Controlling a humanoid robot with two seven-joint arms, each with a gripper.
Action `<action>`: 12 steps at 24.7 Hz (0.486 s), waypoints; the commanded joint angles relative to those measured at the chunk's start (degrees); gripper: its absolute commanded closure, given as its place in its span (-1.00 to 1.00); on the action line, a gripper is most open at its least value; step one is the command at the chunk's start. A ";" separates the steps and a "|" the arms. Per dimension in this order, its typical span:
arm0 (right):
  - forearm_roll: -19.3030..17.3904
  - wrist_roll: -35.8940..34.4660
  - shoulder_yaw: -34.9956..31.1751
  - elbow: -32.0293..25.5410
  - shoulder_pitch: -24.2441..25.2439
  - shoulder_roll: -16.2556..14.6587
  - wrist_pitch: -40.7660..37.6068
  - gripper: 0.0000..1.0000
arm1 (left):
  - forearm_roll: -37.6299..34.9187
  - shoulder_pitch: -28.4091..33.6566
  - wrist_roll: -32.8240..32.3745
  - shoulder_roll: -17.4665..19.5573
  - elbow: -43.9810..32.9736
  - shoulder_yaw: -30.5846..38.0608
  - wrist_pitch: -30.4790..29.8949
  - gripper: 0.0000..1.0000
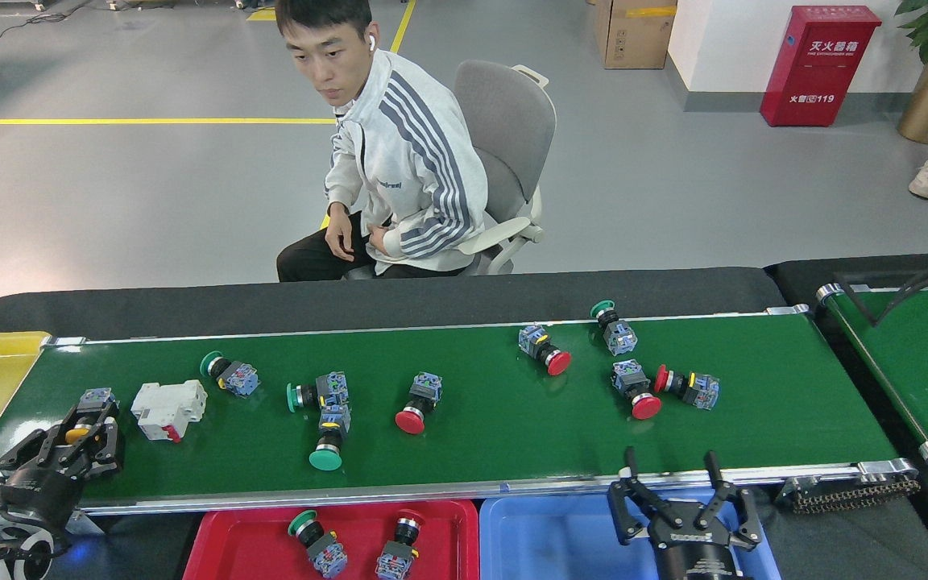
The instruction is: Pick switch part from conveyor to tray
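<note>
Step in hand: the yellow-capped switch part (80, 432) at the conveyor (512, 451) left end is straddled by the left gripper (69, 443); closing squarely on its body is advised.
Right gripper (677, 491): open, empty, over the blue tray (544, 540).
Red tray (230, 540): two switches are held.
Blue tray: no parts are visible.
</note>
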 commanded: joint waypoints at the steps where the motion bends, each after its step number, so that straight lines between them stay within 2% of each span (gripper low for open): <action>1: 0.25 1.15 -0.17 -0.72 -0.76 0.01 1.62 -0.97 | 0.21 0.33 0.73 0.34 -5.04 0.13 -5.15 0.91; 5: 3.24 6.95 0.18 -0.36 -1.99 -0.34 5.13 -0.97 | -0.23 8.06 -1.20 0.07 -21.92 -0.13 -18.34 0.80; 6: 3.94 8.54 0.18 -0.01 -2.87 -0.34 5.22 -0.97 | -0.31 11.22 -2.34 -0.45 -26.31 -0.66 -18.34 0.78; 8: 4.20 10.82 0.18 1.22 -4.89 0.01 5.22 -0.97 | -0.49 17.38 -5.77 -1.95 -34.40 -2.41 -18.34 0.58; 9: 4.20 11.26 0.44 1.92 -6.38 0.01 5.22 -0.97 | -0.66 20.36 -8.06 -2.83 -37.83 -3.56 -18.34 0.27; 10: 4.20 11.35 0.79 2.80 -7.53 0.01 5.22 -0.97 | -0.58 21.77 -9.46 -3.44 -39.58 -4.26 -18.34 0.06; 11: 4.20 11.44 1.32 4.29 -9.02 0.01 5.22 -0.97 | -0.58 23.35 -10.96 -4.15 -41.08 -5.05 -18.34 -0.03; 12: 4.20 11.44 1.85 5.88 -10.34 -0.08 5.22 -0.97 | -0.58 24.14 -11.66 -4.76 -42.04 -5.58 -18.34 -0.30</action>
